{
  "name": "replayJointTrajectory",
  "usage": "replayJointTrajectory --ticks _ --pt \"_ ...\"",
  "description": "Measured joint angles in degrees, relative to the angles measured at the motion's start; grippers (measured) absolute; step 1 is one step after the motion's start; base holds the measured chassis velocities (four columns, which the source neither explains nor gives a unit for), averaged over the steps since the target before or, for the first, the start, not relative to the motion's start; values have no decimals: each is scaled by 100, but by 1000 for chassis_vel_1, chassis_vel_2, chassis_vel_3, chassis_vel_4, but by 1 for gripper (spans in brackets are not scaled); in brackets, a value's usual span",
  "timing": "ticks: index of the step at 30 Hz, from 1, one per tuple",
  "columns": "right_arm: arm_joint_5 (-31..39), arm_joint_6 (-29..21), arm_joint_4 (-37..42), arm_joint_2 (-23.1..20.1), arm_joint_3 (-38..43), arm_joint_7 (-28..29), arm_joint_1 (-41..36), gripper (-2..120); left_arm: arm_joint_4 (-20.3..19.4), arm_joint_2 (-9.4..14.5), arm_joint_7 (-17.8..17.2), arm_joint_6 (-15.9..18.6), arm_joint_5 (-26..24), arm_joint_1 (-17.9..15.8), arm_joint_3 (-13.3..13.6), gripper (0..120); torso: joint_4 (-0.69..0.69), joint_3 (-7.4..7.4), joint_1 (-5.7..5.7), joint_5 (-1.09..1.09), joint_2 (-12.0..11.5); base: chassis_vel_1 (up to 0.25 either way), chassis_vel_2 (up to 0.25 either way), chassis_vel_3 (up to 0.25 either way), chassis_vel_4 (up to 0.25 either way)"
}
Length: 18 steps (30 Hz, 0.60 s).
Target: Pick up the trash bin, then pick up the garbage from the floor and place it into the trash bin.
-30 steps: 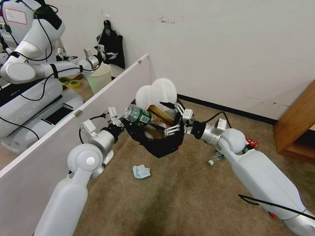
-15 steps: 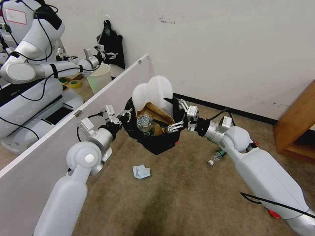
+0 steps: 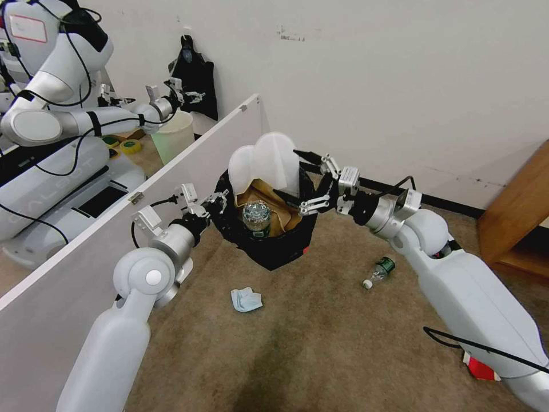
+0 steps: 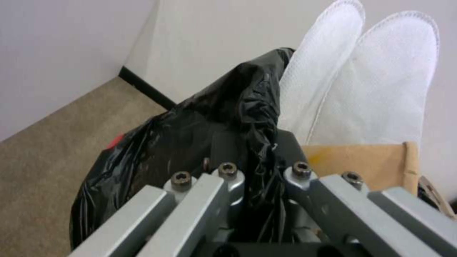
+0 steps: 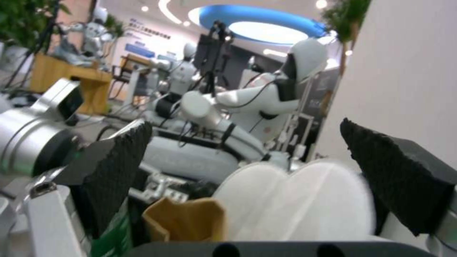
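My left gripper (image 3: pixel 220 200) is shut on the near-left rim of the trash bin (image 3: pixel 277 252), holding it above the floor (image 3: pixel 320 343). The bin's black bag bunches between the fingers of that gripper (image 4: pixel 262 171). Inside the bin stand white slippers (image 3: pixel 264 160), a brown paper bag (image 3: pixel 274 197) and a clear bottle (image 3: pixel 255 214). My right gripper (image 3: pixel 289 173) hangs open and empty just above the bin's right rim; its black pads (image 5: pixel 119 167) stand wide apart over the slippers (image 5: pixel 295 200). On the carpet lie a pale blue mask (image 3: pixel 246 299) and a green-labelled bottle (image 3: pixel 377 272).
A white partition board (image 3: pixel 194 160) runs along my left, with another robot (image 3: pixel 51 109) and a pale bucket (image 3: pixel 171 134) beyond it. A wooden shelf (image 3: pixel 514 217) stands at the right. A red scrap (image 3: pixel 480 369) lies under my right forearm. The wall is close behind the bin.
The bottle settled upright in the bin. The right gripper then drew back up and to the right, still open. The left arm holds steady.
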Motion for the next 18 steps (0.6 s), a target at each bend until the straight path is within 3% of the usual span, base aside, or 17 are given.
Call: replayJointTrajectory --ticks 5,18 --pt "83 -95 281 -118 186 643 -92 100 -57 48 0 0 -29 11 -81 4 0 0 0 0 0 0 0 0 0" --pt "69 -322 361 -247 692 1337 -256 100 -212 150 -65 0 -142 42 -185 4 0 0 0 0 0 0 0 0 0"
